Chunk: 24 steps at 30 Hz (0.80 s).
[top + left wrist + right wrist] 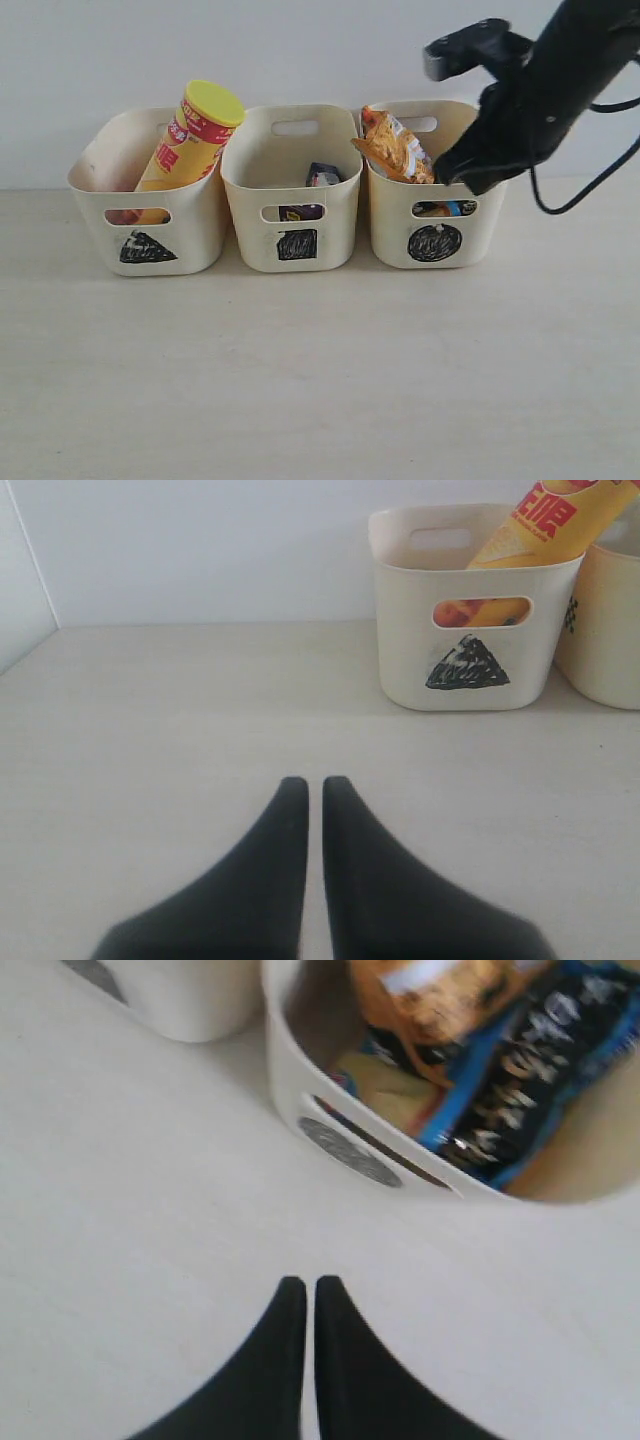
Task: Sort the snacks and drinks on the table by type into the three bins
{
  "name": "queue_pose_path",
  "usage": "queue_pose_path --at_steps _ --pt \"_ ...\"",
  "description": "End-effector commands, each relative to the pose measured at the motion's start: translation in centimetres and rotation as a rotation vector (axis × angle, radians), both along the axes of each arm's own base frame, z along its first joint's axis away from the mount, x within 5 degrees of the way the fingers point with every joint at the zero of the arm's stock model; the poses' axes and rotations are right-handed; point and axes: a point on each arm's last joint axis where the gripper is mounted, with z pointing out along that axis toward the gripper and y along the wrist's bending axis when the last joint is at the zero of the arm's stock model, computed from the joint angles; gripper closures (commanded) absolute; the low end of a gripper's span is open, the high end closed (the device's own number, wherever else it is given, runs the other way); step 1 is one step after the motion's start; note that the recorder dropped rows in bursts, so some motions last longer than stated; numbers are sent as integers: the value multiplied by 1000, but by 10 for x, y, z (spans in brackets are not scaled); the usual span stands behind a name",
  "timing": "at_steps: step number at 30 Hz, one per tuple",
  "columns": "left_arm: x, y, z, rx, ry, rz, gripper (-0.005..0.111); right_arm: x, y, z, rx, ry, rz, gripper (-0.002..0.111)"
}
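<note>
Three cream bins stand in a row on the table (320,370). The triangle bin (190,245) (410,670) holds a leaning yellow-orange chip tube (190,140) (545,520); the pink tube does not show clearly. A dark purple juice box (322,175) sits inside the square bin (250,245); I cannot make out the milk box. The circle bin (480,245) (290,1090) holds the orange bag (395,148) (440,995) and the blue bag (530,1070). My right gripper (465,180) (302,1285) hangs shut and empty by that bin's right front. My left gripper (307,785) is shut, empty, raised over the table.
A plain white wall runs behind the bins. The left gripper sits out of the exterior view, well to the left of the triangle bin. The right arm (560,70) and its cable reach in from the upper right.
</note>
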Motion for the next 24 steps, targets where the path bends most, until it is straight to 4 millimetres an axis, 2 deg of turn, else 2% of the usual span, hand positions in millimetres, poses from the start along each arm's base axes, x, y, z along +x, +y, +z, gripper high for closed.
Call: queue_pose_path --at_steps 1,7,12,18,24 --pt "0 0 -1 5 -4 0 102 -2 -46 16 27 24 -177 108" --pt "0 0 -1 5 -4 0 102 -20 -96 33 63 3 -369 108" --pt "0 0 -1 5 -4 0 102 -47 -119 41 80 -62 -448 108" --pt "0 0 -1 5 -4 0 102 -93 -126 49 129 -217 -505 108" --pt "0 0 -1 5 -4 0 102 -138 -124 44 202 -377 -540 108"
